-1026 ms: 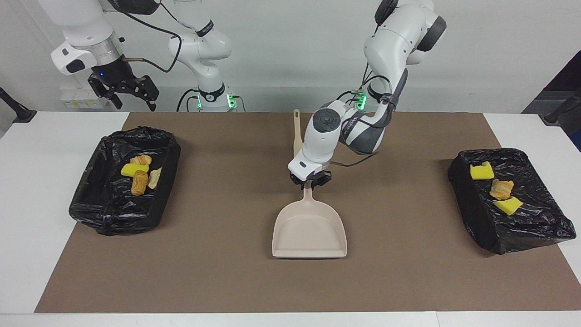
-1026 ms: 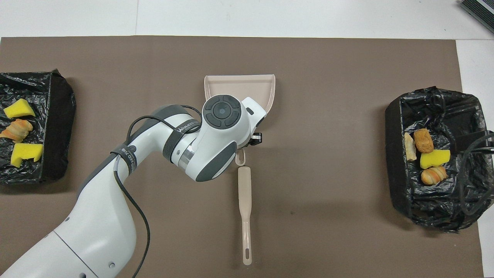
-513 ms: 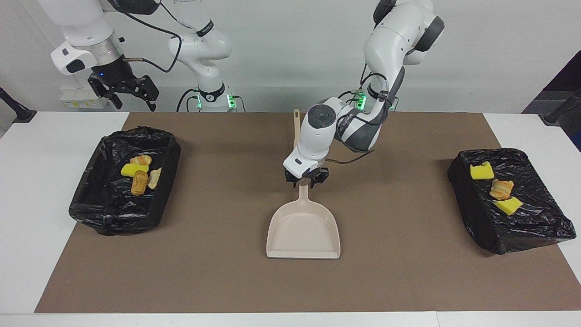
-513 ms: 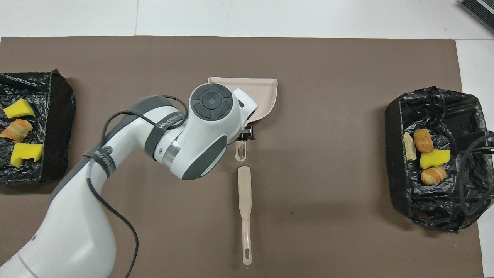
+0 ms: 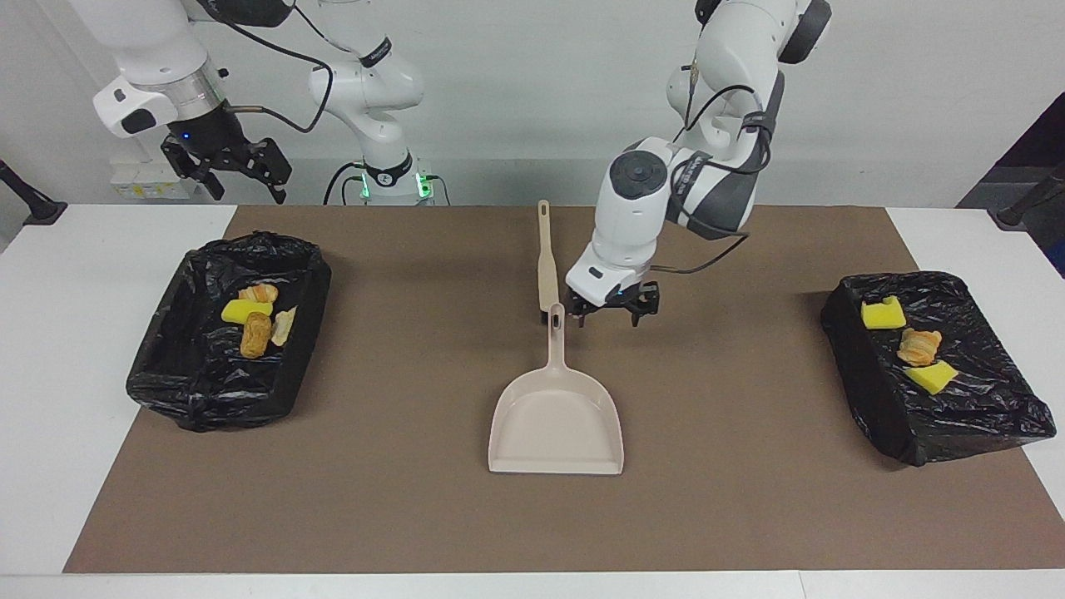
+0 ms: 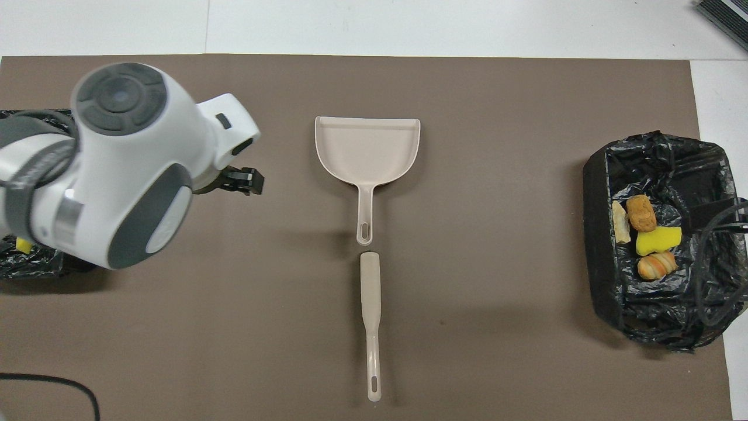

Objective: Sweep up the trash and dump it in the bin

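Observation:
The trash lies in two black-lined bins. The bin (image 5: 208,399) at the right arm's end holds a yellow sponge chunk (image 5: 245,310) and croissant pieces (image 5: 256,334); they also show in the overhead view (image 6: 658,241). The bin (image 5: 907,424) at the left arm's end holds two yellow sponge chunks (image 5: 882,314) and a croissant piece (image 5: 918,347). My left gripper (image 5: 611,316) is open and empty, in the air over the mat beside the dustpan's handle. My right gripper (image 5: 241,179) is open and waits raised over the table edge by its bin.
The beige dustpan (image 5: 556,420) lies flat mid-mat, its handle toward the robots. The beige brush (image 5: 545,258) lies in line with it, nearer the robots. In the overhead view my left arm (image 6: 117,169) covers most of the bin at its end.
My left gripper has let go of the dustpan's handle, opened, risen and moved toward the left arm's end. The dustpan shifted slightly and lies on the mat. The right arm has not moved.

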You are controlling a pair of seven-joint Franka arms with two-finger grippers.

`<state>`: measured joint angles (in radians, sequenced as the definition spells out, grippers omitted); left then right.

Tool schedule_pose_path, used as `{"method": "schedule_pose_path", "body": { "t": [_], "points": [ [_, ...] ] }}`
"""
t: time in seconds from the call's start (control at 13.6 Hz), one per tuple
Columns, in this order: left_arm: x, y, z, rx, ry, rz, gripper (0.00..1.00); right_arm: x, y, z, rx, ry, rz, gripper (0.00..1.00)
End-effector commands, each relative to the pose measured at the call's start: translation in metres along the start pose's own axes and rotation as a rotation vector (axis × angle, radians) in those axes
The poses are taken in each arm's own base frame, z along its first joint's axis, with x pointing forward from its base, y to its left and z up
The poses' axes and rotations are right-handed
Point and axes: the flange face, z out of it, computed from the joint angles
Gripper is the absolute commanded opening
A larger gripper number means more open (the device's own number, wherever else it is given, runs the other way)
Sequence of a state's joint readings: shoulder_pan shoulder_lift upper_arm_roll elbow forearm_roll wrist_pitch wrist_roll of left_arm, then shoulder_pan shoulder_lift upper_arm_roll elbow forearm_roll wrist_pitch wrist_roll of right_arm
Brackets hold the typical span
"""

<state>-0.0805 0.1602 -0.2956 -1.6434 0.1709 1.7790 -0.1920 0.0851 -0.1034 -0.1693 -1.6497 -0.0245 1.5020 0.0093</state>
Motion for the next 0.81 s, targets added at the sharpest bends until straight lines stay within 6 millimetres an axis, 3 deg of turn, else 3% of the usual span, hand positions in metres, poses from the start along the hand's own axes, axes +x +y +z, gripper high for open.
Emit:
{"method": "schedule_pose_path", "body": {
  "t": [0.0,0.15,0.37,0.73],
  "points": [
    [-0.028,-0.066,-0.032,-0.038,0.008,0.036,1.00,-0.002,0.000,-0.002,0.006,0.001,-0.017,1.00],
    [-0.039,-0.112,-0.058,-0.108,0.019,0.044,1.00,-0.002,0.000,-0.002,0.006,0.001,-0.019,1.00],
    [-0.052,-0.142,-0.091,-0.121,0.005,0.076,1.00,-0.002,0.000,-0.002,0.006,0.000,-0.019,1.00],
    [-0.071,-0.148,-0.113,-0.127,-0.028,0.111,1.00,-0.002,0.000,-0.002,0.006,0.000,-0.019,1.00]
  ]
}}
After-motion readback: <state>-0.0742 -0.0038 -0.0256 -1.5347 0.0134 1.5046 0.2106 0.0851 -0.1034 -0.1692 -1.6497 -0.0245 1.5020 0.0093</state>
